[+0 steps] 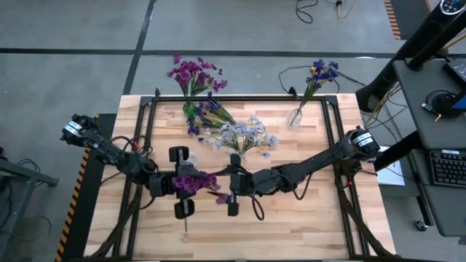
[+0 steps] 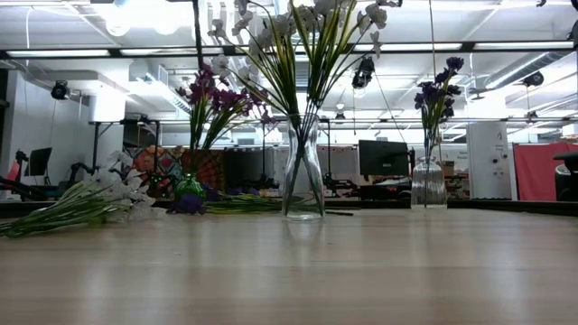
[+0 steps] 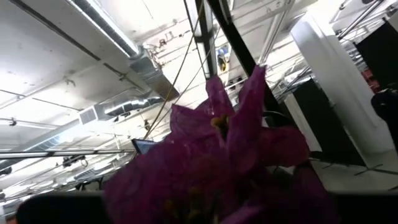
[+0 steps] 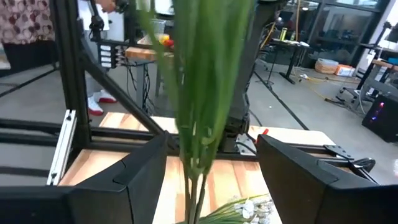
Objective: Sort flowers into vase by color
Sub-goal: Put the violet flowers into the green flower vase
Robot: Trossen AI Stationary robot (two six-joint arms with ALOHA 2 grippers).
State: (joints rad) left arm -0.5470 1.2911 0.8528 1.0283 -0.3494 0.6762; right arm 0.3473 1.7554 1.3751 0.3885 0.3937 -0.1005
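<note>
A magenta flower spray (image 1: 195,182) hangs in the air over the middle of the table, between my two grippers, which face each other. My left gripper (image 1: 180,182) is shut on it, and its blossom (image 3: 230,155) fills the left wrist view. My right gripper (image 4: 212,140) is open. Its two fingers stand either side of the spray's green stems and leaves (image 4: 196,118) without touching them. At the far edge, a green vase (image 2: 190,187) holds magenta flowers, a clear vase (image 2: 302,185) holds white ones and another clear vase (image 2: 428,185) holds blue-violet ones. My left gripper holds the magenta spray close below its blossoms (image 1: 191,183), coming from the table's left and slanting upward. The blossoms hide the fingertips, so the kind of hold cannot be told. The spray is lifted clear of the table.
Blue-violet flowers (image 1: 207,110) and white-lavender flowers (image 1: 244,135) lie loose on the far half of the table. A black frame (image 1: 149,109) runs around the tabletop. The bare wood of the near half (image 1: 277,225) lies below the arms.
</note>
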